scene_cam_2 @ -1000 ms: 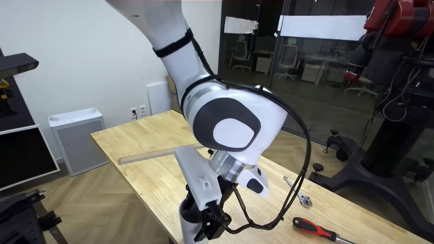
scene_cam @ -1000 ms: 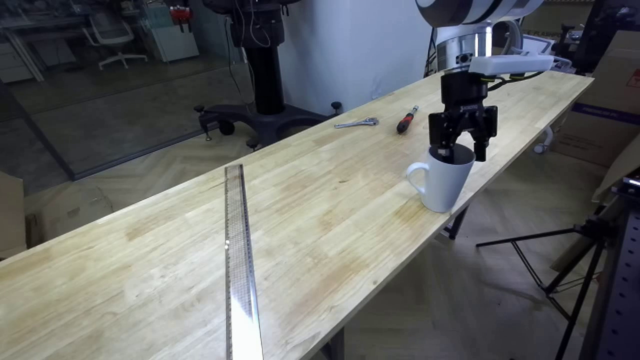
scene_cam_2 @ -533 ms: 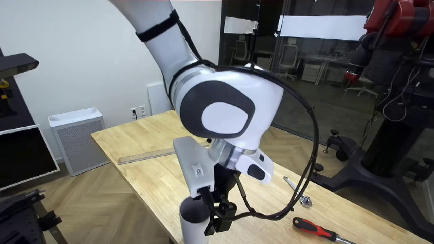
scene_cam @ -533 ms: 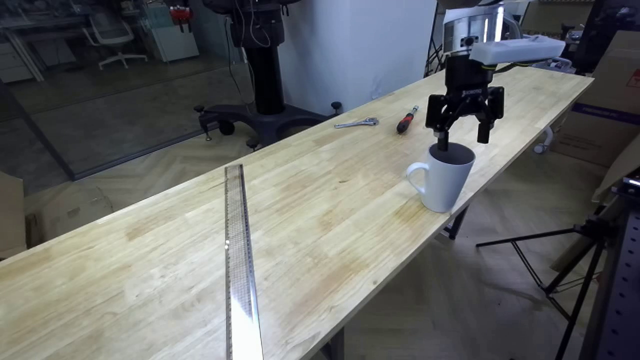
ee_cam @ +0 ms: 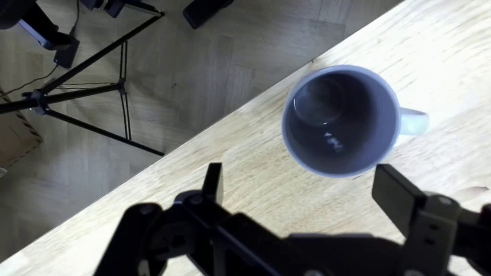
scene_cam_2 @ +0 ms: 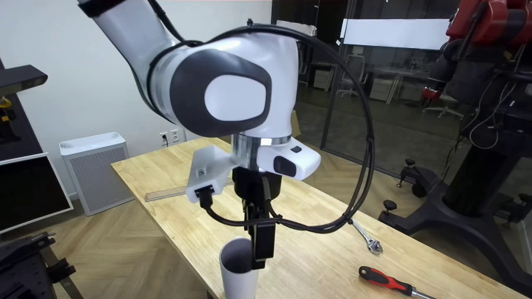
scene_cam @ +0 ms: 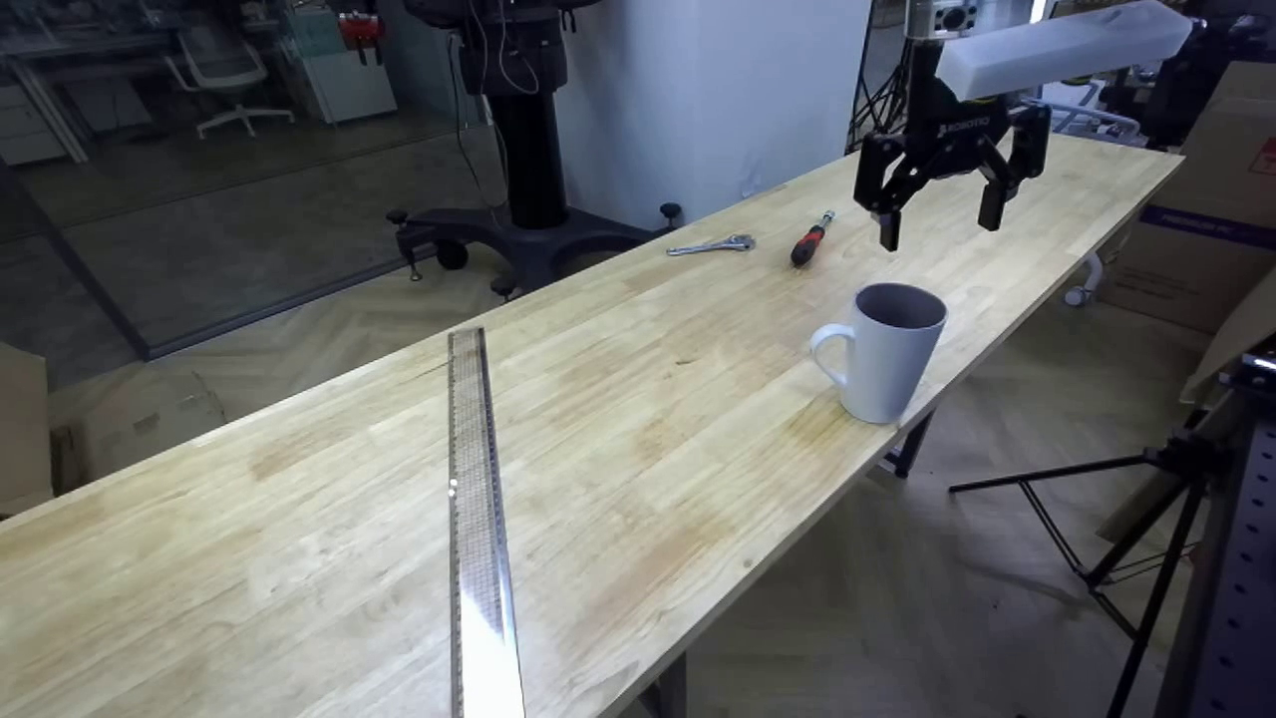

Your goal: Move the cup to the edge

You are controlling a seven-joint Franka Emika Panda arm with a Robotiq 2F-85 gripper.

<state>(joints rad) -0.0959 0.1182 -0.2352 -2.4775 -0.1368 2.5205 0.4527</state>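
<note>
While the cup point(scene_cam: 886, 369) stands near the edge point(scene_cam: 797, 536), the tool point(scene_cam: 940, 237) hangs higher, 2 fingers point(scene_cam: 891, 230) apart.

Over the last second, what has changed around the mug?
The gripper has risen out of the mug: its fingers, one inside and one outside a second ago, have spread wider and come clear. The mug stayed upright by the table's edge; the wrench, screwdriver and ruler lie as they were.
</note>
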